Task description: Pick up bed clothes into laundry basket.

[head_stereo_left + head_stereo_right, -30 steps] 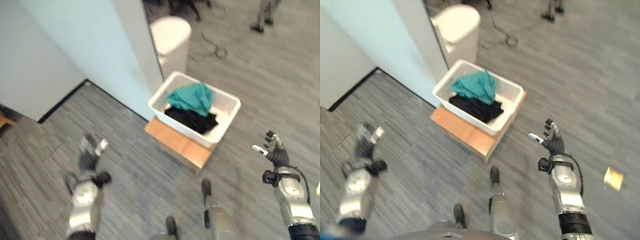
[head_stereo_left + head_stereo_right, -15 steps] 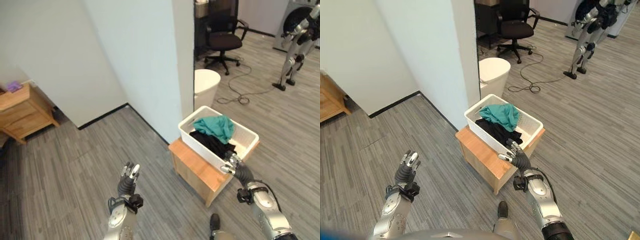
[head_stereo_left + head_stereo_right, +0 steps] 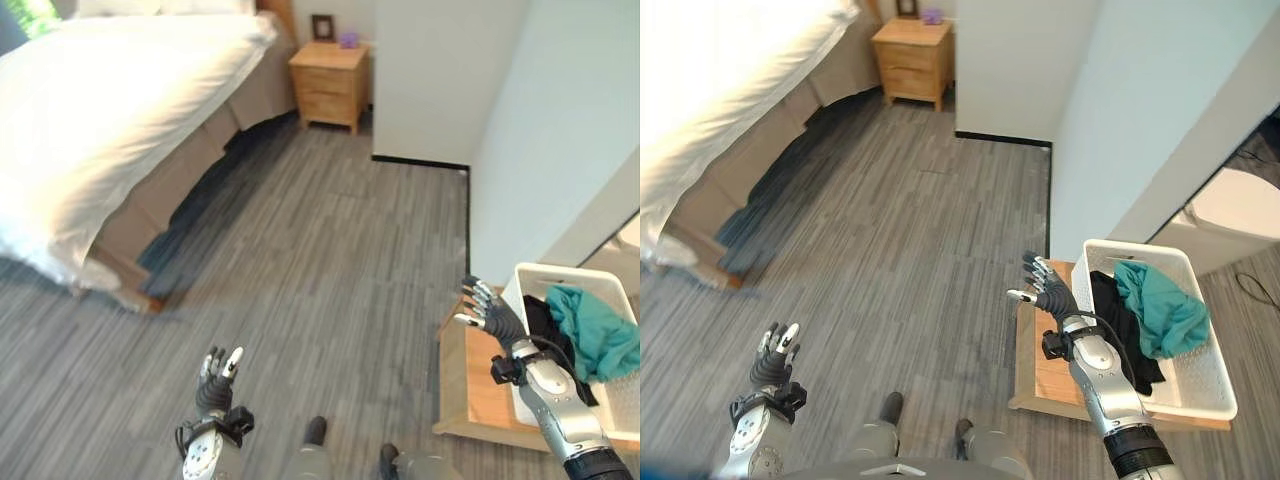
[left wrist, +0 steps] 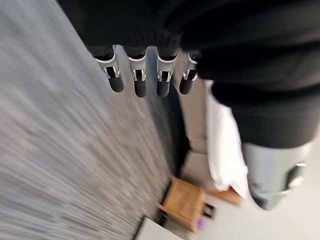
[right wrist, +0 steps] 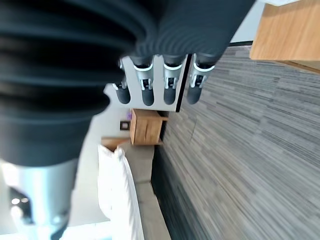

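Left hand (image 3: 213, 383): fingers (image 4: 137, 80) straight, close side by side, dark tips, holding nothing. It hangs low over the grey striped floor (image 3: 330, 260), touching nothing.

Right hand (image 3: 1052, 297): fingers (image 5: 169, 82) straight & a bit spread, thumb out to the side, nothing in it. It's up in the air, just beside the left long side of the laundry basket (image 3: 1215, 375), by the edge of the wood stand (image 3: 1045, 370). Can't tell if it touches either one.

The basket is white plastic w/ little holes in the walls, a long box shape. It sits on the stand, a flat light-brown wood block w/ square corners. Inside: a teal cloth (image 3: 1160, 305), soft & crumpled, on top of a black cloth (image 3: 1120, 320).

The bed (image 3: 90, 110) is well apart from the basket, across the floor on the robot's left. Its white bedding (image 3: 70, 150) is smooth & puffy and hangs down the side. A tan skirt (image 3: 175, 185) goes round the bed's base.

Past the bed stands a small wood nightstand (image 3: 912, 55) w/ drawers & a little purple thing (image 3: 931, 15) on top. A pale wall (image 3: 560, 130) w/ a dark baseboard comes down beside the basket. A white round bin (image 3: 1240, 215) sits past the wall.
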{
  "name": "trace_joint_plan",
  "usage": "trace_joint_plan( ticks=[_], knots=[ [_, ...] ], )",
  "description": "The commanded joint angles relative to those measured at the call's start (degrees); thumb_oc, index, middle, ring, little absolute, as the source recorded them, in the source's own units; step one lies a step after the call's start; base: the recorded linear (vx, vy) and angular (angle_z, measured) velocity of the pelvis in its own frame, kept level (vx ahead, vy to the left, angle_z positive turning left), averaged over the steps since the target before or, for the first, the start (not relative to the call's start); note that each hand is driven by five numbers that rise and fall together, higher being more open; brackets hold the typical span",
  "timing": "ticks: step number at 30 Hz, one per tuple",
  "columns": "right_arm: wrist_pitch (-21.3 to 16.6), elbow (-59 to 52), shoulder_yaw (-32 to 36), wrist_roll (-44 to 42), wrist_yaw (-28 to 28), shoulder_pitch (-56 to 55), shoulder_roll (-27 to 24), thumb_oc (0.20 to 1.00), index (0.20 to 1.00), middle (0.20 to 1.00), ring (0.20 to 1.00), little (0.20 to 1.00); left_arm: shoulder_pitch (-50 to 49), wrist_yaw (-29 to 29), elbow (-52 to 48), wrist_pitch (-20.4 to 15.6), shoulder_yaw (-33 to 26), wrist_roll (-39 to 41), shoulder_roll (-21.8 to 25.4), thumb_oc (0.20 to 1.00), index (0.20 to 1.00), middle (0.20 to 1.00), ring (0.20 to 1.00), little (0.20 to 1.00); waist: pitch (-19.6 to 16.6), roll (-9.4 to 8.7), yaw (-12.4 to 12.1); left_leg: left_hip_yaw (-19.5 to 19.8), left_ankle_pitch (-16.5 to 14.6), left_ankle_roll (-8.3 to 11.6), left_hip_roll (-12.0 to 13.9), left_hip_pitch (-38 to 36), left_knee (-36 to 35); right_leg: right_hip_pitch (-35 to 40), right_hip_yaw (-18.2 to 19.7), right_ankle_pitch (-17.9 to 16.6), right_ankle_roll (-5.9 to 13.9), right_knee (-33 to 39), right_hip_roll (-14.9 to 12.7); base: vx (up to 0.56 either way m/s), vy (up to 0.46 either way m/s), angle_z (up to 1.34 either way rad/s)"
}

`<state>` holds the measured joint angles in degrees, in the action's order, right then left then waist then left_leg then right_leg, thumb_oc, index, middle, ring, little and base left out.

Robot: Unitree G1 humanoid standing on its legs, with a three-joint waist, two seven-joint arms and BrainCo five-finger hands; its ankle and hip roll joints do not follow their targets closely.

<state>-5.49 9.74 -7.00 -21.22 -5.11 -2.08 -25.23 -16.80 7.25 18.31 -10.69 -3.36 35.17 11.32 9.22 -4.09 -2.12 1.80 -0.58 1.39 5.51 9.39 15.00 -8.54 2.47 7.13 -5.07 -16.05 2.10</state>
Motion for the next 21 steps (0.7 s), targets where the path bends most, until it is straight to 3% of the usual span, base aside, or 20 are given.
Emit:
trace_joint_plan(
  ticks=[1,2,3,4,5,7,21],
  knots=[
    [-2.2,-3.0,3.9,-2.4,0.7,-5.5,0.7,1.0,1.0,1.0,1.0,1.0,2.1,-3.8,-6.1,-0.4,0.0,-0.8,0.5,1.0,1.0,1.0,1.0,1.0,-2.8,1.02,3.4,-6.7,-0.1,2.28,1.4,-2.1,2.3,6.1,-3.1,-4.1,8.53,12.0,-7.6,-0.17,-0.13,1.24],
    [-2.1,-3.1,4.0,-2.3,0.7,-5.6,0.8,1.0,1.0,1.0,1.0,1.0,1.9,-3.8,-6.2,-0.4,0.1,-0.8,0.5,1.0,1.0,1.0,1.0,1.0,-2.8,1.1,3.6,-6.4,-0.3,2.31,1.4,-2.0,2.5,6.2,-3.4,-3.9,8.53,12.0,-7.6,-0.12,-0.063,1.33],
    [-2.4,-2.9,5.0,-1.9,1.6,-6.7,1.7,1.0,1.0,1.0,1.0,1.0,2.4,-3.7,-5.9,0.0,0.8,-2.1,0.8,1.0,1.0,1.0,1.0,1.0,-3.1,1.21,4.5,-8.6,-0.2,2.73,1.7,-2.0,3.3,6.4,-6.0,-3.9,8.85,11.7,-8.3,-0.07,0.077,1.4],
    [-2.2,-3.2,4.9,-2.5,1.6,-7.4,2.9,1.0,1.0,1.0,1.0,1.0,3.1,-3.6,-6.1,-0.3,1.7,-1.7,0.7,1.0,1.0,1.0,1.0,1.0,-3.8,3.31,5.3,-8.6,0.0,2.8,1.2,-6.5,-8.8,6.7,-8.8,-4.1,9.93,11.8,-7.8,-0.08,0.077,1.54],
    [-2.2,-3.2,4.9,-2.5,1.6,-7.4,3.0,1.0,1.0,1.0,1.0,1.0,3.1,-3.6,-6.1,-0.3,1.7,-1.7,0.7,1.0,1.0,1.0,1.0,1.0,-3.9,3.28,5.3,-8.5,0.3,2.79,1.1,-6.5,-9.2,6.6,-8.8,-4.3,9.93,12.0,-7.9,-0.03,0.129,1.08],
    [-2.0,-3.6,4.1,-2.9,1.3,-8.4,4.5,1.0,1.0,1.0,1.0,1.0,4.1,-3.7,-7.9,0.1,3.0,-4.5,2.1,1.0,1.0,1.0,1.0,1.0,-6.2,4.31,6.1,-6.0,1.8,2.41,-0.4,-9.0,-16.9,7.2,-10.8,-4.4,10.53,12.9,-8.7,0.04,0.121,0.93],
    [-0.3,-2.4,0.3,0.0,-1.1,-7.7,4.6,1.0,1.0,1.0,1.0,1.0,-0.2,-3.7,-8.1,-0.3,0.1,-5.2,1.0,1.0,1.0,1.0,1.0,1.0,-7.2,3.6,4.1,-6.1,1.7,0.85,-2.2,-10.7,-18.6,8.3,-9.8,-5.9,11.92,14.1,-10.6,0.01,0.053,0.01]
  ],
)
